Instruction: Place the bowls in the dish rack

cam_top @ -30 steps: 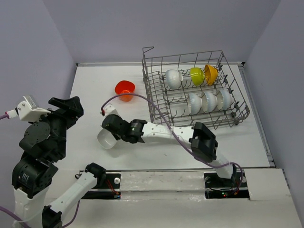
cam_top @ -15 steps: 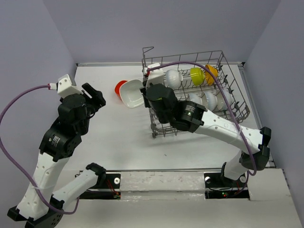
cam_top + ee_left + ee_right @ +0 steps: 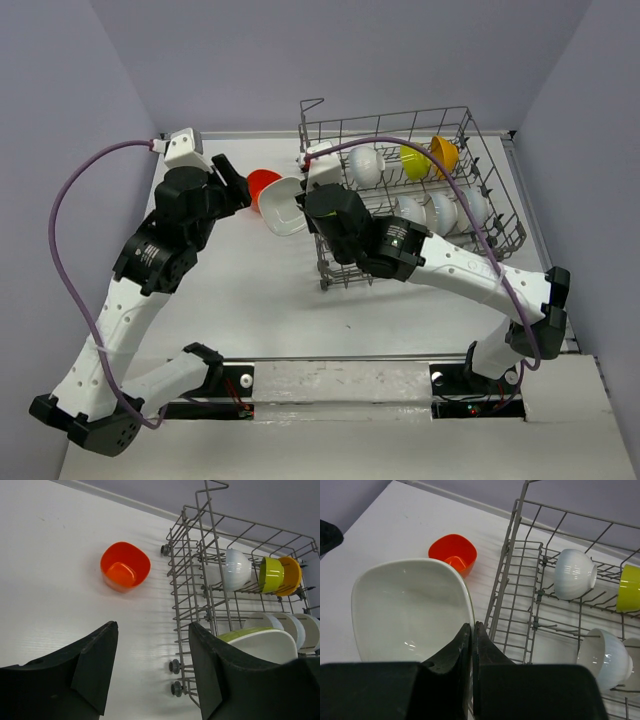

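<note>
My right gripper (image 3: 471, 627) is shut on the rim of a white bowl (image 3: 410, 610), held tilted in the air just left of the dish rack (image 3: 322, 250). In the top view that white bowl (image 3: 283, 205) partly covers a red-orange bowl (image 3: 262, 181) lying on the table. My left gripper (image 3: 235, 190) hangs open and empty near the red-orange bowl (image 3: 125, 566), above and short of it. The grey wire dish rack (image 3: 200, 580) holds several bowls on edge: white ones (image 3: 365, 163), a lime green one (image 3: 413, 158) and an orange-yellow one (image 3: 445, 153).
The rack's tall left wall (image 3: 512, 530) stands right beside the held bowl. A purple cable (image 3: 75, 200) loops from my left wrist. The right arm (image 3: 450, 262) stretches across the rack's near side. Walls close the table at the back and both sides.
My right arm lifted the white bowl from the table's near left up to the rack's left side. My left arm swung forward toward the red-orange bowl, its jaws narrowing a little.
</note>
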{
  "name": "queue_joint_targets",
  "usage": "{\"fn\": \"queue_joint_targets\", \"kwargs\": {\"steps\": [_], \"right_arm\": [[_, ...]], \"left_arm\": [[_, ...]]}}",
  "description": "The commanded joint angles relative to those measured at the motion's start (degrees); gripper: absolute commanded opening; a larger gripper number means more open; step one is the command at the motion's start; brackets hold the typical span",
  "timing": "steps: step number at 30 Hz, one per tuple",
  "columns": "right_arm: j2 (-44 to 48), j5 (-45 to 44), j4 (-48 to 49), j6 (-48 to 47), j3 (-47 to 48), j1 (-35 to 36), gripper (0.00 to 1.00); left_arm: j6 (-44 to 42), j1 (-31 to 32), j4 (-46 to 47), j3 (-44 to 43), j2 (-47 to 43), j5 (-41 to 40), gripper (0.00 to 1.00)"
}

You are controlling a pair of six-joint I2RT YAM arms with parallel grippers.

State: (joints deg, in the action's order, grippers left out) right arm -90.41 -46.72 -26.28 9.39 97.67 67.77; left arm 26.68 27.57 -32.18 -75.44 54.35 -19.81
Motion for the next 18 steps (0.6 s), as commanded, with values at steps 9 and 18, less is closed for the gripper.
{"fn": "queue_joint_targets", "kwargs": {"steps": [9, 18], "right_arm": [[-3.4, 1.7, 3.4, -2.4, 5.1, -0.2, 0.01], [-4.1, 4.3, 3.4, -4.1, 6.8, -1.2, 0.01]], "left_arm": [[-4.5, -0.3, 6.0, -0.8, 1.7, 9.4, 0.65], [-9.7, -0.3, 4.2, -0.9, 1.5, 13.0, 0.64]]}}
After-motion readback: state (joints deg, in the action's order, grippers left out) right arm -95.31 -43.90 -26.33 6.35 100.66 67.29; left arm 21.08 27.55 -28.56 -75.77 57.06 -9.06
